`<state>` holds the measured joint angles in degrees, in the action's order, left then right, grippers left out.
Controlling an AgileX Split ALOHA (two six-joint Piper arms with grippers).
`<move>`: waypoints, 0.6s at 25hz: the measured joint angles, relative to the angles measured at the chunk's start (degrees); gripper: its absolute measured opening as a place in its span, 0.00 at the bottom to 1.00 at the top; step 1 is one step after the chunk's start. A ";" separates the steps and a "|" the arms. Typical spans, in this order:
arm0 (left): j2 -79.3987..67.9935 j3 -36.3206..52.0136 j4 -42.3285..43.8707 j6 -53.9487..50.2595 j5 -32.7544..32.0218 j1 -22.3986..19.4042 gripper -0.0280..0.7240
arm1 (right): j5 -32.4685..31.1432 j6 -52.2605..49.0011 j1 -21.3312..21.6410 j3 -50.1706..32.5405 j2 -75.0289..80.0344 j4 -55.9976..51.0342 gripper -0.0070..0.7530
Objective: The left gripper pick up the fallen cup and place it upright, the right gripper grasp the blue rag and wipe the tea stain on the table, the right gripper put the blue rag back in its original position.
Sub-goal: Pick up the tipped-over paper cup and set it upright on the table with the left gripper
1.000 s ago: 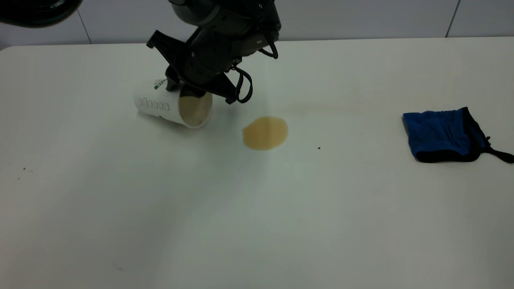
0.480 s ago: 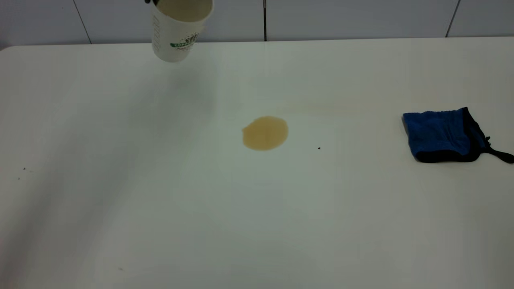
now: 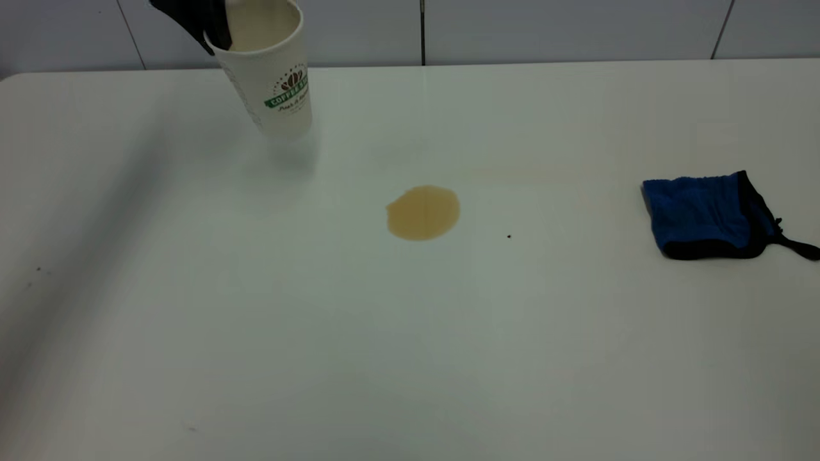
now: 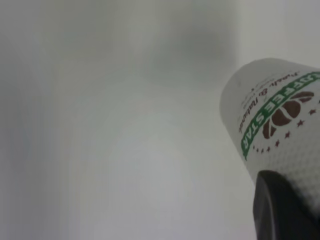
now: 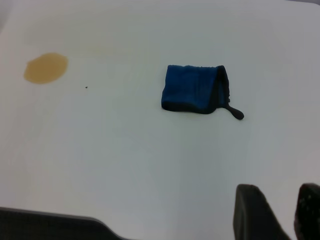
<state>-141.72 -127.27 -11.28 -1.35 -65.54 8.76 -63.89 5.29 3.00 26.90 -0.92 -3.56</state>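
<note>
The white cup with its green COFFEE banner is almost upright at the table's back left, mouth up and leaning a little. Its base is well above the surface. My left gripper is shut on the cup's rim, one dark finger outside the wall. In the left wrist view the cup fills the side, with one finger on it. The tea stain lies mid-table. The blue rag lies flat at the right. My right gripper is empty, high and well short of the rag.
A tiny dark speck sits right of the stain. A faint brownish smear runs behind the stain towards the right. The grey wall stands behind the table's far edge.
The cup was lying on its side in my left gripper, then was lifted high and turned mouth up. It is now held in the air, nearly upright, at the back left.
</note>
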 joint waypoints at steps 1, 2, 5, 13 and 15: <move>-0.88 0.00 -0.16 0.28 0.07 -0.15 0.07 | 0.00 0.00 0.00 0.00 0.00 0.00 0.33; -1.64 0.00 -0.16 0.68 0.39 -0.22 0.07 | 0.00 0.00 0.00 0.00 0.00 0.00 0.33; -4.07 0.21 -0.60 1.81 2.50 -0.22 0.08 | 0.00 0.00 0.00 0.00 0.00 0.00 0.33; -7.02 0.40 -4.67 2.65 5.43 -0.22 0.26 | 0.00 0.00 0.00 0.00 0.00 0.00 0.33; -7.22 0.40 -4.98 3.67 5.96 -0.22 0.39 | 0.00 0.00 0.00 0.00 0.00 0.00 0.33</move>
<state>-148.93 -126.87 -16.27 2.32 -59.58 8.55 -63.89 5.29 3.00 26.90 -0.92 -3.56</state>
